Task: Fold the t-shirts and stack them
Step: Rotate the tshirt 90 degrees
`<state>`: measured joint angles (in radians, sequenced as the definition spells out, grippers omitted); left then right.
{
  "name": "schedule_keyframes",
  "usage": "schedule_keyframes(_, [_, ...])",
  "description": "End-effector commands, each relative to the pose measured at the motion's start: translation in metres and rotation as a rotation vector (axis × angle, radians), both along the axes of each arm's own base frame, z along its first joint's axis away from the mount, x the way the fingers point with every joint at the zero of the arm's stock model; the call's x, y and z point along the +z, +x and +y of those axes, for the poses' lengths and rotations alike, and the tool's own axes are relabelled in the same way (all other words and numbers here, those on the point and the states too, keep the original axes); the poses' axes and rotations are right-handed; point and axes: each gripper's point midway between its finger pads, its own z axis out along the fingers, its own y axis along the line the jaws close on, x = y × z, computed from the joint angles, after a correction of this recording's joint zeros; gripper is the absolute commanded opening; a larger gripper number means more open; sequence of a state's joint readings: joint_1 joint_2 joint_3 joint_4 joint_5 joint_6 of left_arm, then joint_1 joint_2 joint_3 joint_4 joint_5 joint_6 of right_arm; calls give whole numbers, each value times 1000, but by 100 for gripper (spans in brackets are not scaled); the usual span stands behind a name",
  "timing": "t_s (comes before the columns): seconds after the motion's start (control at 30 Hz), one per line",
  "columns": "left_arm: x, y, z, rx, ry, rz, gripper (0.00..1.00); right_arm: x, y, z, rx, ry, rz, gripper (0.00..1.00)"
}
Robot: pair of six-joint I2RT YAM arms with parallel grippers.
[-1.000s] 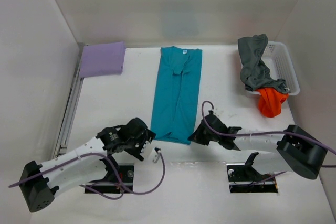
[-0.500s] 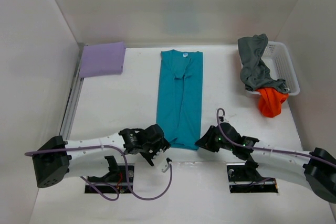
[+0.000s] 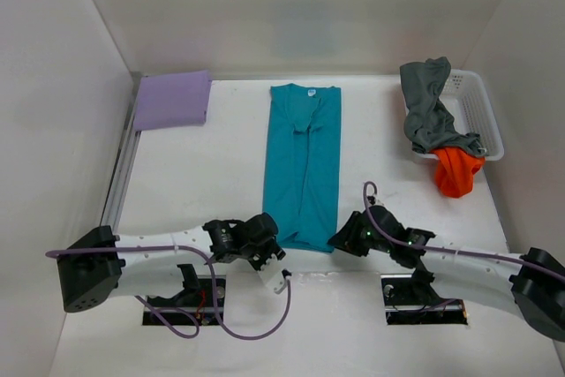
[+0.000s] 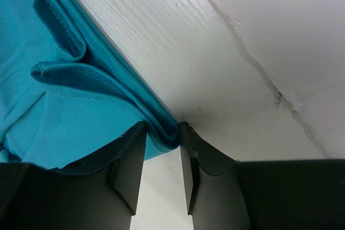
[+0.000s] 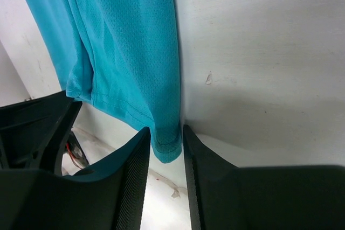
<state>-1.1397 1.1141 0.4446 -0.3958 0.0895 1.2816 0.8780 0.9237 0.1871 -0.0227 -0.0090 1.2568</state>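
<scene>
The teal t-shirt [image 3: 302, 165] lies folded into a long strip down the middle of the table. My left gripper [image 3: 274, 240] is at its near left corner. In the left wrist view the gripper [image 4: 163, 133] is part open around the folded teal hem [image 4: 161, 127], which lies at the top of the gap between the fingertips. My right gripper [image 3: 338, 240] is at the near right corner. In the right wrist view its jaws [image 5: 166, 138] are open around the teal corner [image 5: 167, 152], with thin gaps beside the cloth. A lavender t-shirt [image 3: 172, 100] lies folded at the back left.
A white mesh basket [image 3: 484, 116] stands at the back right. A dark grey t-shirt [image 3: 426, 112] drapes over its rim, and an orange t-shirt [image 3: 456, 170] hangs over its near edge. A metal rail [image 3: 119, 184] runs along the table's left side.
Both arms swung down to the teal shirt's near corners. The left jaws narrowed around the hem. The right jaws, shut a second ago, opened around the right corner.
</scene>
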Motion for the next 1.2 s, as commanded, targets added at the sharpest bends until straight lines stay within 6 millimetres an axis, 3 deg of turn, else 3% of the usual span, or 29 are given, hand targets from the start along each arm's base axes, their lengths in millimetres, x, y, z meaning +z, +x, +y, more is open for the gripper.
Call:
schedule_keyframes(0.0, [-21, -21, 19, -9, 77, 92, 30, 4, -1, 4, 22, -14, 7, 36])
schedule_keyframes(0.17, [-13, -19, 26, -29, 119, 91, 53, 8, 0, 9, 33, -10, 0, 37])
schedule_keyframes(0.3, [-18, -20, 22, -53, 137, 92, 56, 9, 2, 11, 35, -13, -2, 37])
schedule_keyframes(0.47, [-25, -20, 21, -45, 164, 110, 41, 12, 0, 16, 47, -5, -5, 35])
schedule_keyframes(0.6, [-25, -19, 21, -29, 161, 113, 21, 13, -1, 17, 45, 9, 4, 19])
schedule_keyframes(0.7, [-18, -15, 14, -1, 128, 107, 10, 27, 2, 26, 59, 42, -14, 10])
schedule_keyframes(0.83, [5, 0, 0, 95, 59, 111, 3, 44, 8, 35, 75, 53, -35, 4])
schedule_keyframes(1.0, [53, 28, -13, 239, -69, 135, 1, 78, 14, 41, 110, 49, -79, 4])
schedule_keyframes(1.17, [96, 70, -17, 352, -160, 121, 2, 113, 47, 36, 143, -14, -157, 4])
